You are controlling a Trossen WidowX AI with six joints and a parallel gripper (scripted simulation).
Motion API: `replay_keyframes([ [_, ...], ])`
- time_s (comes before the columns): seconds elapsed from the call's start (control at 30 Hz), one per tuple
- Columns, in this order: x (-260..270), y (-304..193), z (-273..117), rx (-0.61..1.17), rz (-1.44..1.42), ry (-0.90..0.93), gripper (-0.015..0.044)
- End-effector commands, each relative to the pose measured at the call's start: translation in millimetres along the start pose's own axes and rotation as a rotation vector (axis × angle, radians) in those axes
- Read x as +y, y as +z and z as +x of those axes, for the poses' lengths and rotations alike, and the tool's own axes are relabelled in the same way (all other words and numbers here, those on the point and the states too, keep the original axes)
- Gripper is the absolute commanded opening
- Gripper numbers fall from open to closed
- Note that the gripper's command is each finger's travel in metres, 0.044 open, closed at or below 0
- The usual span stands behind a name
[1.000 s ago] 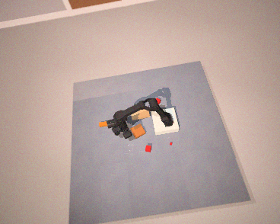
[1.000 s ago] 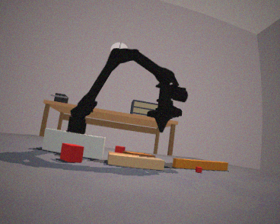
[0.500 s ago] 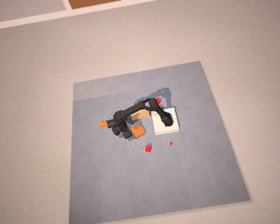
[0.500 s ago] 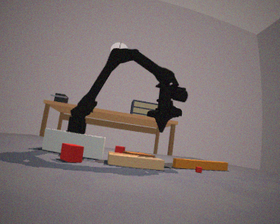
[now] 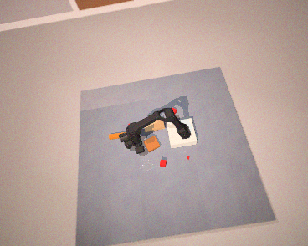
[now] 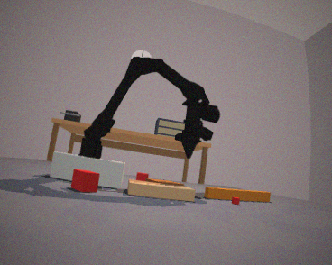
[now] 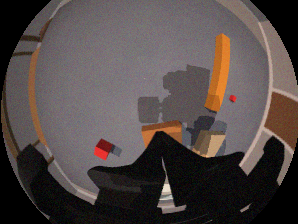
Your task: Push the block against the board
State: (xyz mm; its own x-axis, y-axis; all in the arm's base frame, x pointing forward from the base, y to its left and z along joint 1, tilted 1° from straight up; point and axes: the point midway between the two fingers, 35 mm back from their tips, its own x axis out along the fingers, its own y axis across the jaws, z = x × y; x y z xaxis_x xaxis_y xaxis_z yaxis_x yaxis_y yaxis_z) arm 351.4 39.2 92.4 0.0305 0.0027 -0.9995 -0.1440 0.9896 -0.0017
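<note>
An orange square block (image 5: 152, 143) (image 7: 162, 130) lies flat in front of the arm's base; in the exterior view only a thin strip shows behind the tan piece. A long orange board (image 5: 114, 135) (image 6: 237, 195) (image 7: 219, 75) lies farther out, apart from the block. A tan piece (image 5: 158, 125) (image 6: 161, 190) (image 7: 210, 143) lies beside the square block with a shadowed gap between them. My gripper (image 6: 189, 157) (image 7: 158, 133) is shut and empty. It points down and hangs above the floor; its tips cover part of the square block in the wrist view.
Red cubes (image 5: 163, 163) (image 6: 85, 180) (image 7: 103, 149) stand around the pieces, and a tiny red cube (image 6: 235, 201) (image 7: 233, 98) is near the long board. The arm's base stands on a white slab (image 5: 177, 141) (image 6: 111, 172). A wooden table (image 6: 133, 136) is in the background.
</note>
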Motion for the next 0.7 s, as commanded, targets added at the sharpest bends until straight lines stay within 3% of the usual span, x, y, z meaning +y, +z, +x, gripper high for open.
replay_keyframes([
  [0.0, 5.8, -5.1, 5.2, 0.001, 0.11, 0.0, 0.0],
  [0.67, 35.1, -36.9, 35.1, 0.005, 0.796, -0.001, 0.0],
])
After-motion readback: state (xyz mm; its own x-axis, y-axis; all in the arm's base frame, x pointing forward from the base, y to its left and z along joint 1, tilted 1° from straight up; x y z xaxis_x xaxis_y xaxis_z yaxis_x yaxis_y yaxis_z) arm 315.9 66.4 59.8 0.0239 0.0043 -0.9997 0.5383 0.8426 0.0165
